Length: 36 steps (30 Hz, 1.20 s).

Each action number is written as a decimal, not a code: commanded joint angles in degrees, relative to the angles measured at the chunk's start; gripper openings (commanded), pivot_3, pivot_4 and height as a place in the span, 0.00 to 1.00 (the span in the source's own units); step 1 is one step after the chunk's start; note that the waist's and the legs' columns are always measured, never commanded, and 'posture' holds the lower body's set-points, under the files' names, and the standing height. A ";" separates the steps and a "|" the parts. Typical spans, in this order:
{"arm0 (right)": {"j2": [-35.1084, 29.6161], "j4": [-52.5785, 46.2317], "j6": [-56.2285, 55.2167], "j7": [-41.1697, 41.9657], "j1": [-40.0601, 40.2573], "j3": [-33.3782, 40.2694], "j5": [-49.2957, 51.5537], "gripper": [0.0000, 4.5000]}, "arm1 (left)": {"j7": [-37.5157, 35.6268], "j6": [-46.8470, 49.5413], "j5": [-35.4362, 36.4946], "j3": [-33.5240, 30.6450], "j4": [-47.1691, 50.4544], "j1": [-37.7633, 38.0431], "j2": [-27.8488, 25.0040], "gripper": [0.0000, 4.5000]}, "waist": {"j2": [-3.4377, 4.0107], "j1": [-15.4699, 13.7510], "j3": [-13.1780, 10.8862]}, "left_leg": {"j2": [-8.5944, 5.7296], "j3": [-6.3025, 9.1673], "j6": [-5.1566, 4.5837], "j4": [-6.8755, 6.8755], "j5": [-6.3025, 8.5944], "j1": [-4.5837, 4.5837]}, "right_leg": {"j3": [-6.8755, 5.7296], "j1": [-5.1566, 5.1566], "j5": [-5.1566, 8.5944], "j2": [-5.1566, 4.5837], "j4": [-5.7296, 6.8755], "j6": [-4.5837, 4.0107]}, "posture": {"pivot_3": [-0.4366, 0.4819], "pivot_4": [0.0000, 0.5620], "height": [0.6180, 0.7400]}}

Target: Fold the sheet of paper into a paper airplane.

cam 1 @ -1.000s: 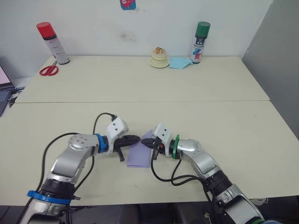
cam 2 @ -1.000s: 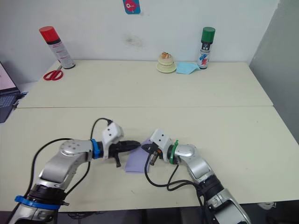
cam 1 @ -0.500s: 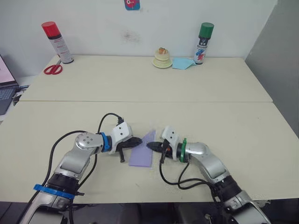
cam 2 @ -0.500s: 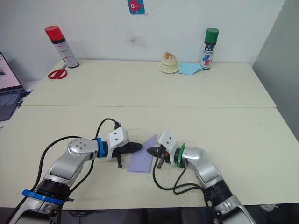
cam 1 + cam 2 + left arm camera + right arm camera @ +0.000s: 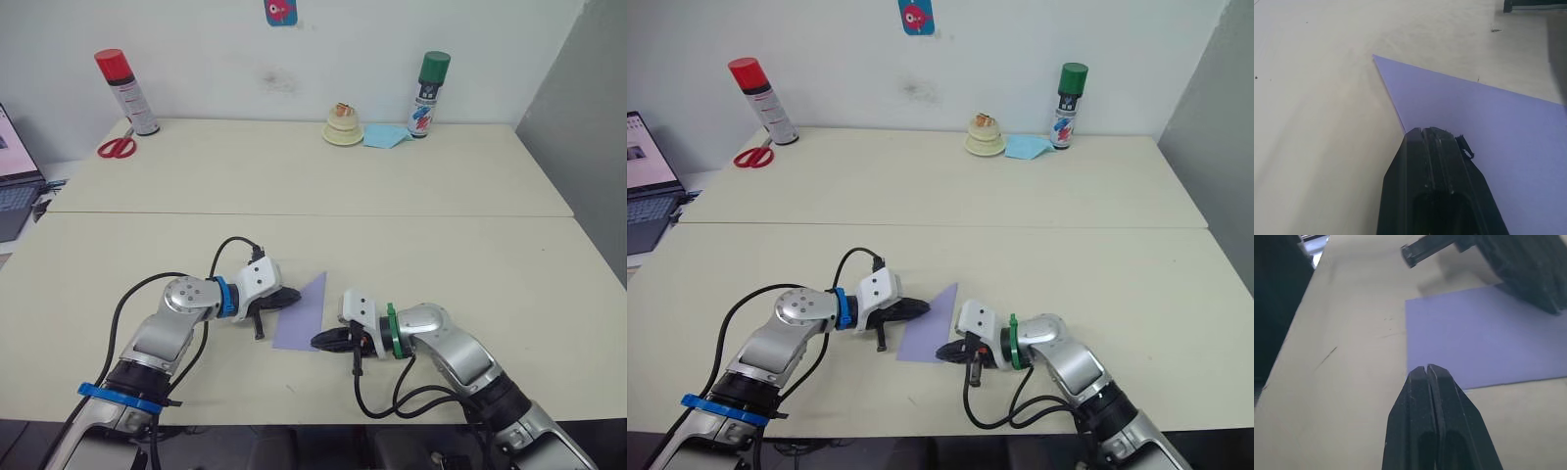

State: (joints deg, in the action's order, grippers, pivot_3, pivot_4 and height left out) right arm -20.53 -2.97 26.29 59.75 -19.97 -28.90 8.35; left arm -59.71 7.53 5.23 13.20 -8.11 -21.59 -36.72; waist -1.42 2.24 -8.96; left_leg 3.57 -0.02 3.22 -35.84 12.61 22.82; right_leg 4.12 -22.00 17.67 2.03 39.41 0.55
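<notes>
Lying flat on the near table (image 5: 549,294), the sheet of paper (image 5: 305,315) is sitting between both pincers. The left gripper (image 5: 290,297), fingers pressed together, is touching its nine-o'clock edge; the right gripper (image 5: 319,341), likewise closed and empty, is pointing at its five-o'clock corner, just beside it.

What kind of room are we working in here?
Probably a lab or workshop bench: plain beige tables against a white wall, with spray cans, red scissors and a laptop at the edge.
</notes>
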 commanded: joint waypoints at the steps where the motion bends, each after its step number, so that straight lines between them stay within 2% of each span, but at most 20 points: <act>1: -1.92 0.44 4.14 2.19 2.61 -2.58 0.63 0.00 | -0.43 -0.70 -2.85 2.73 -2.94 0.21 0.79 0.01 | 0.04 -0.26 0.07 | 0.00 0.00 0.00 0.00 0.00 0.00 | 0.00 0.00 0.00 0.00 -0.01 0.00 | 0.48 0.27 0.98; 8: 3.05 -3.03 5.72 -2.92 1.51 7.95 8.69 0.00 | -0.91 -3.67 -4.06 3.33 -5.42 -0.74 1.49 0.01 | 0.05 -0.64 0.07 | 0.00 0.02 0.00 -0.01 0.00 0.03 | -0.02 0.03 -0.01 0.00 -0.06 0.02 | 0.48 0.27 0.98; 10: 5.80 -1.09 3.98 -5.85 0.13 10.06 8.70 0.00 | -1.26 -4.51 -4.20 3.50 -5.94 -0.75 1.46 0.01 | 0.05 -0.59 0.06 | 0.01 0.03 0.00 -0.02 0.00 0.03 | -0.02 0.02 -0.02 0.00 -0.05 0.04 | 0.48 0.27 0.98; 15: 12.18 11.71 0.11 -15.09 -4.48 12.34 4.08 0.00 | -1.39 -6.64 -5.19 3.84 -7.55 -0.90 1.39 0.01 | 0.07 -0.61 0.06 | 0.01 0.01 0.00 -0.04 0.00 0.03 | -0.02 -0.01 -0.03 0.00 0.01 0.05 | 0.48 0.27 0.98; 19: 12.47 23.83 -4.32 -21.31 -9.41 11.51 -2.54 0.00 | -1.54 -6.60 -5.12 3.63 -7.64 -1.26 1.61 0.01 | 0.07 -0.56 0.07 | -0.01 -0.09 0.00 -0.05 0.00 0.03 | -0.02 0.00 -0.06 -0.01 -0.03 0.09 | 0.48 0.27 0.98; 28: 11.72 35.67 -9.04 -28.85 -14.18 14.38 -5.56 0.00 | -1.72 -6.72 -5.23 3.38 -7.70 -0.80 1.29 0.01 | 0.13 -0.53 0.17 | 0.00 -0.08 -0.02 -0.13 -0.01 -0.08 | 0.02 0.08 -0.13 -0.01 0.03 0.19 | 0.48 0.27 0.98; 33: 11.83 36.95 -9.86 -31.83 -13.95 17.04 -4.99 0.00 | -1.74 -6.38 -5.17 3.61 -7.51 -0.88 1.63 0.01 | 0.13 -0.55 0.25 | 0.00 -0.06 -0.02 -0.13 -0.01 -0.09 | 0.05 0.13 -0.12 -0.03 0.02 0.18 | 0.48 0.27 0.98; 36: 12.22 32.40 -11.49 -31.04 -12.62 19.61 -2.11 0.00 | -1.62 -5.91 -4.46 3.48 -7.44 -1.04 2.52 0.01 | 0.13 -0.73 0.25 | -0.02 -0.03 -0.02 -0.13 -0.01 -0.09 | 0.03 0.18 -0.12 -0.07 0.01 0.18 | 0.48 0.27 0.98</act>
State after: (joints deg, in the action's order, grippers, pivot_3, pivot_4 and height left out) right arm -6.47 28.52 14.00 30.86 -34.55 -12.75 5.93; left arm -60.64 -0.18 2.34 14.70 -13.84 -23.98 -34.49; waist -1.29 1.51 -8.71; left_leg 3.54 -0.04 3.20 -35.97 12.60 22.74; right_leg 4.13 -21.80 17.56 1.94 39.39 0.73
